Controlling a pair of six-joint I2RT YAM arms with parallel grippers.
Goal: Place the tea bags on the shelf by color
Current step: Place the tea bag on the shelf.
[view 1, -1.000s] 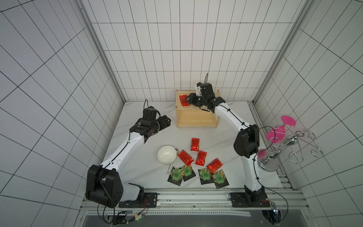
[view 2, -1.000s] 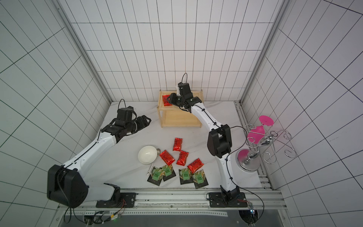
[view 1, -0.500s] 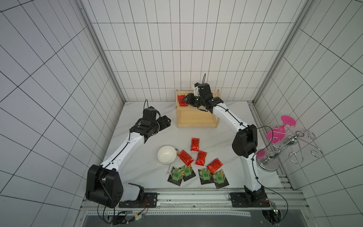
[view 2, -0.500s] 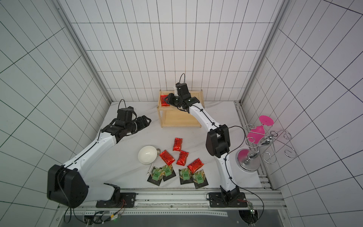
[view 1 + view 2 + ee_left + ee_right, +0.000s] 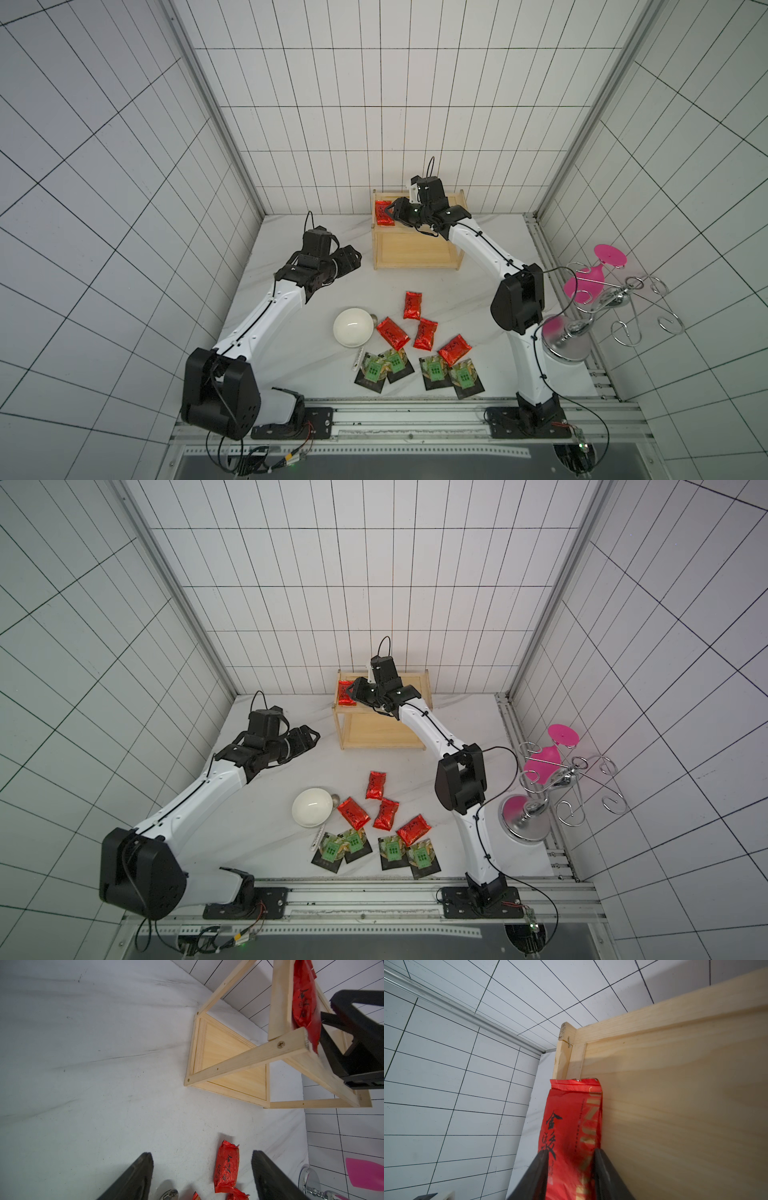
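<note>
The wooden shelf (image 5: 415,249) (image 5: 382,729) stands at the back of the table. My right gripper (image 5: 391,211) (image 5: 570,1153) is shut on a red tea bag (image 5: 384,212) (image 5: 571,1118), holding it over the left end of the top tier, along the rim. Several red tea bags (image 5: 412,305) and several black ones with green labels (image 5: 434,370) lie near the table's front. My left gripper (image 5: 353,259) (image 5: 202,1155) hovers open and empty above the table, left of the shelf; a red tea bag (image 5: 226,1167) on the table shows between its fingers.
A white bowl (image 5: 353,327) sits left of the red tea bags, with a white-handled spoon (image 5: 358,360) at its front edge. A chrome wire rack (image 5: 602,299) with pink glasses stands at the right edge, beside my right arm.
My right gripper has moved a little to the left along the top tier with the red tea bag. The left arm has stayed still.
</note>
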